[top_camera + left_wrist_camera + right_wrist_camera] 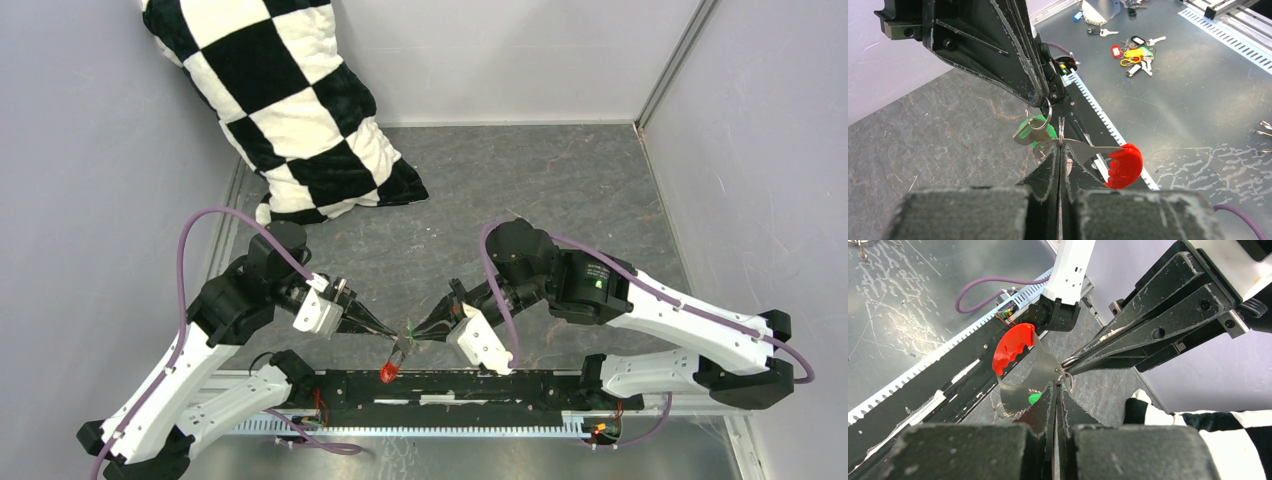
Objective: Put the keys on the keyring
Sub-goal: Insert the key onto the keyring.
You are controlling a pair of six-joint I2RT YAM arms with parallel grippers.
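A: Just past the black rail: red-tagged keyring, pinched in the fully closed left gripper.
B: Slightly farther from the rail: right gripper, also clamped tight on ring wire beside green key. Hold steady; feed slowly along the coil.

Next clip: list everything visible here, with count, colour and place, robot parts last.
key: one, green head, hanging at the ring between the claw tips
keyring: one, silver ring with red tag, gripped above the table
loose keys: many, mixed colours, on the metal sheet
pillow: one, black-and-white checked, far left corner
table: one, grey, under the arms
left claw: one, black, shut on keyring
right claw: one, black, shut on keyring
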